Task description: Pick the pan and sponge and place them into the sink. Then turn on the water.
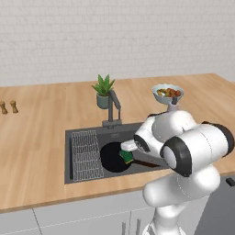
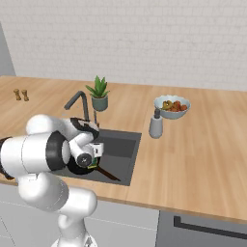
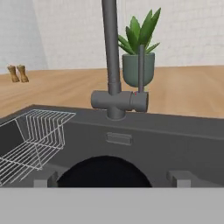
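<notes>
Black round frying pan [image 1: 113, 157] lies in the dark grey sink [image 1: 82, 136], long handle pointing to the right. Green-yellow sponge [image 1: 126, 157] sits on it. I see my hand [image 3: 113, 178] spread wide.

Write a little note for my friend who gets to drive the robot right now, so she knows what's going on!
Gripper: low in the sink, facing the faucet. Its fingertips stand apart with nothing between them, so it looks open.
Pan: lying in the sink, beside the wire rack.
Sponge: resting on the pan, right below the hand.
Done: pan and sponge are both in the sink.
Left: turn on the water. No water is running from the faucet. Its lever stands upright on the side near the potted plant.
</notes>
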